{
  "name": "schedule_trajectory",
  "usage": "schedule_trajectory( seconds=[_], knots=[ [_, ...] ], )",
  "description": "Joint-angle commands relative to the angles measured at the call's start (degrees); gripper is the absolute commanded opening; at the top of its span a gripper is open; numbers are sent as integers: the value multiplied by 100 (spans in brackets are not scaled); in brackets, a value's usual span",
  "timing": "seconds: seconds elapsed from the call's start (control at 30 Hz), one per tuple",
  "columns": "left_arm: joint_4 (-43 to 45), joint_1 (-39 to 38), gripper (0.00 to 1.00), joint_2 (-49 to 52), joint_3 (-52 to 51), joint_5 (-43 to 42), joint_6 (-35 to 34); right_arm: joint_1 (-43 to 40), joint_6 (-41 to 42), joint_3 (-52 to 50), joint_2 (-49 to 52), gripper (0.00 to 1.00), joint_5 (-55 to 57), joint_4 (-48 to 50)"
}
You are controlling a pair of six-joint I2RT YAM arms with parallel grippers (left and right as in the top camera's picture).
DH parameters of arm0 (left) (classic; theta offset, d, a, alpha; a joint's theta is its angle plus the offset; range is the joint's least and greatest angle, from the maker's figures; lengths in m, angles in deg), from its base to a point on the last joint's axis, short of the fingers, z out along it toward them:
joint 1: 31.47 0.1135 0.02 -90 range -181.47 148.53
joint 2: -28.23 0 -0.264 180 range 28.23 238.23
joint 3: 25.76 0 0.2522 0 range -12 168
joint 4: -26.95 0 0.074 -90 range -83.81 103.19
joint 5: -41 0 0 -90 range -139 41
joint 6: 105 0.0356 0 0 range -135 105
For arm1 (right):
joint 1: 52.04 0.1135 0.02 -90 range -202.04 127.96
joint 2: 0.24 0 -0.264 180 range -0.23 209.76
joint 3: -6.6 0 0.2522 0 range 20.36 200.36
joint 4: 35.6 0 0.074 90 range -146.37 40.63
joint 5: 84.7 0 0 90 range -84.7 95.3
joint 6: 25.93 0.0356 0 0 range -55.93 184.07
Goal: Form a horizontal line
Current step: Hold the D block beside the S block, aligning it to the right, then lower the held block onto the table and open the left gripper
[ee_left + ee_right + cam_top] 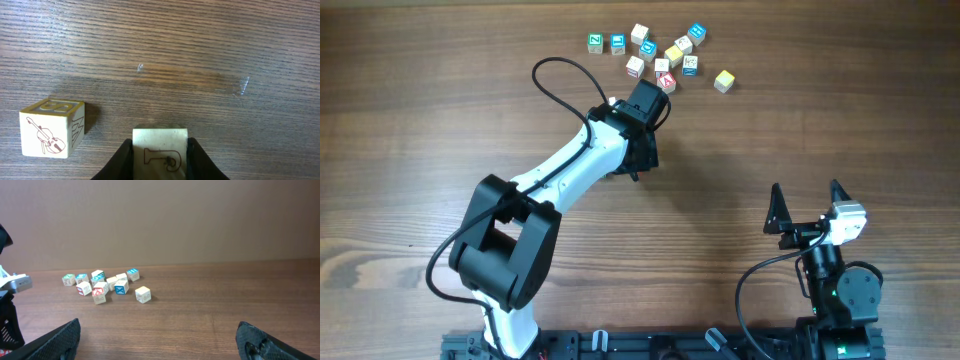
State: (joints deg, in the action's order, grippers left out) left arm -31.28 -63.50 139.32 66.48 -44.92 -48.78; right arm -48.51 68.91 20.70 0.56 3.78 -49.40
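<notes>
My left gripper is shut on a pale wooden cube with an outlined letter on its face, low over the table. A pale cube with a violin picture stands apart to its left. In the overhead view the left gripper is just below a loose scatter of cubes, and the held cube is hidden under it. A red "A" cube lies beside the gripper head. No straight row of cubes shows. My right gripper is open and empty at the front right.
Two teal cubes sit side by side at the scatter's left. A yellowish cube lies alone to the right. The scatter also shows far off in the right wrist view, beyond the right gripper.
</notes>
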Motion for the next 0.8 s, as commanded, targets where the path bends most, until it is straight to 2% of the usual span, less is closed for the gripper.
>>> schedule_trajectory(
  seconds=[0.0,0.63,0.77],
  knots=[
    [44,-11,11,-59,-59,118,-101,-17,-33,-4,-15,100,-96,15],
    [105,-11,10,-50,-109,122,-98,-17,-35,-4,-15,100,-96,17],
    [208,-11,11,-50,-354,354,-101,-17,-35,-4,-15,100,-96,17]
  ],
)
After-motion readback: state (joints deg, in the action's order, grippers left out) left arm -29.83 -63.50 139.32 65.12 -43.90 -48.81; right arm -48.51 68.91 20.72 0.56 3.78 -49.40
